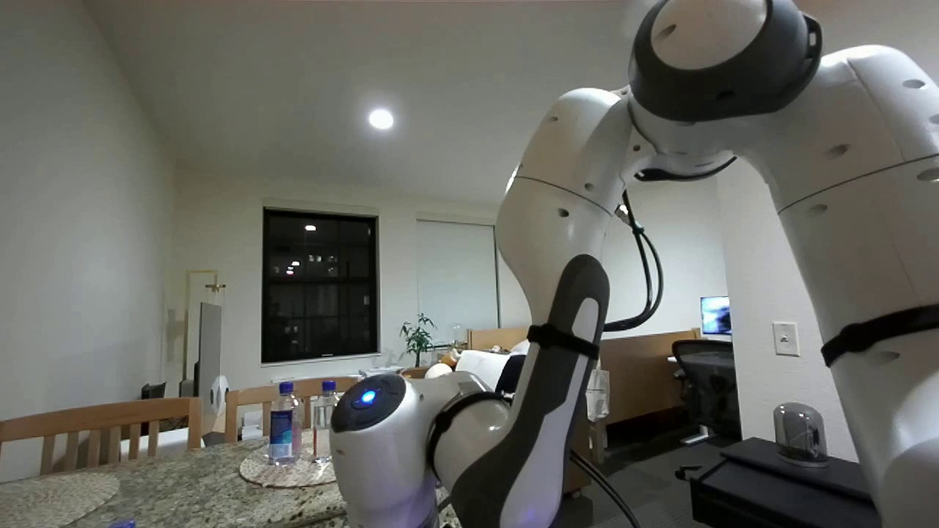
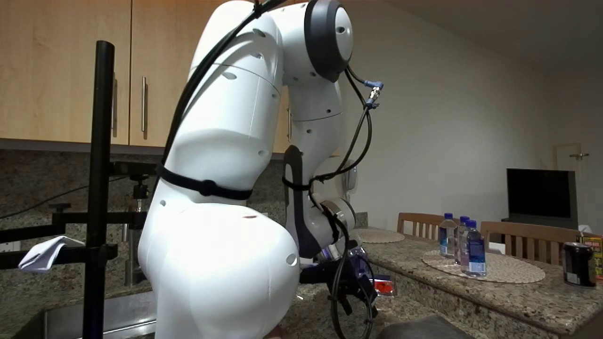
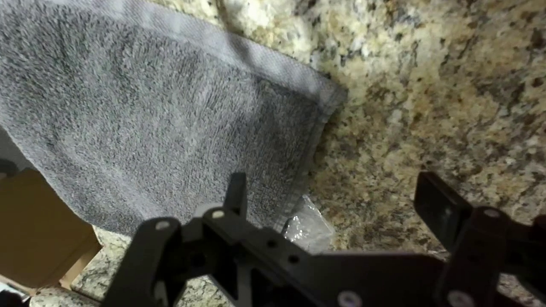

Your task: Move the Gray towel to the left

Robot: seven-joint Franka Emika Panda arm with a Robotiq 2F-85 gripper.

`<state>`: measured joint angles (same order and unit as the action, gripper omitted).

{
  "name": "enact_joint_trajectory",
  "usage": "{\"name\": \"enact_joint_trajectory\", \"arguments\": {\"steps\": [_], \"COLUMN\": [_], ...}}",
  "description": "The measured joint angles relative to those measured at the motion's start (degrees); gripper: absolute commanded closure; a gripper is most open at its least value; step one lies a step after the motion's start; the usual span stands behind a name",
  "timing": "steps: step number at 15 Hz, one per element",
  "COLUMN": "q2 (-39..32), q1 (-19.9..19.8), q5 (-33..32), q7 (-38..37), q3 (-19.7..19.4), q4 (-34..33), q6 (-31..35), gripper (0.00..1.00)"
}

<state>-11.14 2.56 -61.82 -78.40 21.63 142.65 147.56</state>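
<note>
The gray towel lies spread on the granite counter in the wrist view, with a pale woven band along its upper edge and one corner near the middle. In an exterior view, a dark gray patch at the bottom edge looks like part of the towel. My gripper is open with nothing between its fingers. One finger is over the towel's lower right part and the other is over bare granite to the right. The gripper also shows in an exterior view, pointing down, beside the towel. How high it is above the towel I cannot tell.
A clear plastic piece lies at the towel's edge below the fingers. A brown cardboard box stands at lower left. Bottles and a dark can stand on a raised counter. A sink and black stand are near the arm.
</note>
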Motion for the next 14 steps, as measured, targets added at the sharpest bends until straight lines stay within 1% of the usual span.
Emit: {"name": "enact_joint_trajectory", "arguments": {"steps": [3,5,8,10,14], "q2": [-3.0,-5.0,-7.4,-8.6,-10.1], "q1": [1.1,1.5,4.8,6.2,7.5], "q5": [-7.3,-10.1,-11.1,-11.2,-11.5], "q7": [-5.4,-6.8,-7.0,-7.0,-7.0], "q3": [-1.0,-1.8,-6.7,-9.3,-12.4], "q4": [-2.0,-3.1,-4.2,-4.8,-6.0], "q6": [-0.4,-1.3,-1.6,-1.6,-1.6], "gripper": [0.0,0.0,0.0,0.0,0.0]}}
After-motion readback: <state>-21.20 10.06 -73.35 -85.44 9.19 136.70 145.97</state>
